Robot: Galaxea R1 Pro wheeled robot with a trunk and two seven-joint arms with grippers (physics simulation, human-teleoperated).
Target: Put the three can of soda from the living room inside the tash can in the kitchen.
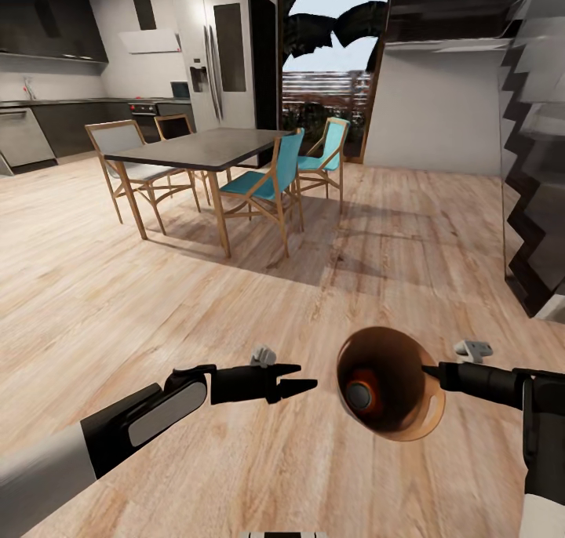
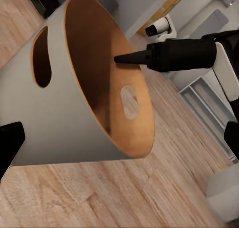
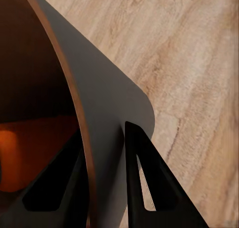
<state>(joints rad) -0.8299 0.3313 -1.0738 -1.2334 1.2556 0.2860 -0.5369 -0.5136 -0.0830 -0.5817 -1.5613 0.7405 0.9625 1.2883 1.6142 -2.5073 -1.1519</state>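
Observation:
The tash can [image 1: 400, 416], light grey with a coppery brown inside, hangs tilted above the wood floor with its mouth toward the head camera. My right gripper [image 1: 430, 373] is shut on its rim, one finger inside and one outside the wall [image 3: 107, 113]. An orange can of soda [image 1: 362, 395] with a silver top lies at the bottom of the bin, and its orange side [image 3: 30, 153] shows in the right wrist view. My left gripper [image 1: 304, 377] is open and empty, just left of the bin. The left wrist view shows the bin [image 2: 74, 108] from its side.
I am in the kitchen. A dark dining table [image 1: 200, 147] with wooden and teal chairs [image 1: 267, 185] stands ahead. Behind it are the steel fridge [image 1: 216, 56] and wood-framed glass doors [image 1: 333, 59]. Dark cabinets [image 1: 47, 122] line the far left; a black staircase [image 1: 537, 169] rises at right.

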